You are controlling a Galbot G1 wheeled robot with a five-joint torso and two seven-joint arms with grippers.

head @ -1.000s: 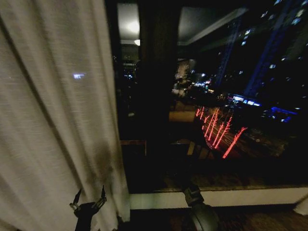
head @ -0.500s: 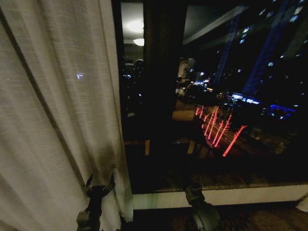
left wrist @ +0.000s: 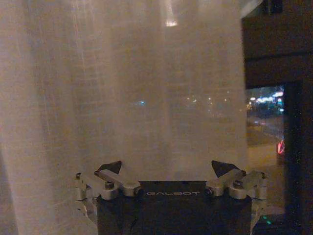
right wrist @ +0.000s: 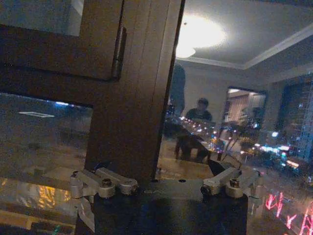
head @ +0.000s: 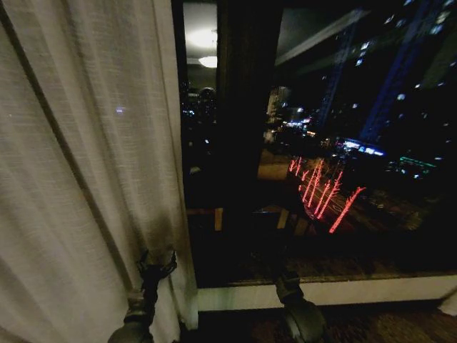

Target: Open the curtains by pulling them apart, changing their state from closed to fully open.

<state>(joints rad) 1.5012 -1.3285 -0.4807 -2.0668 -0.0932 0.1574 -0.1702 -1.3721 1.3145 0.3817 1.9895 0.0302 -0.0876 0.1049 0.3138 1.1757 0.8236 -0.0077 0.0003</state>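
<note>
Since the earlier frames the left tool (head: 156,261) has moved level along the lower inner edge of the sheer off-white pleated curtain panel (head: 86,179) and now sits against the fabric. Its fingers stand apart, and the left wrist view shows the curtain (left wrist: 132,98) hanging between the two spread fingertips (left wrist: 111,168), not clamped. The panel covers the left part of the dark-framed window (head: 243,143); to its right the glass is bare, showing city lights at night. The right tool (right wrist: 168,176) faces the brown wooden window frame (right wrist: 132,88), fingers apart, holding nothing. Its arm (head: 300,314) shows low near the white sill (head: 343,291).
</note>
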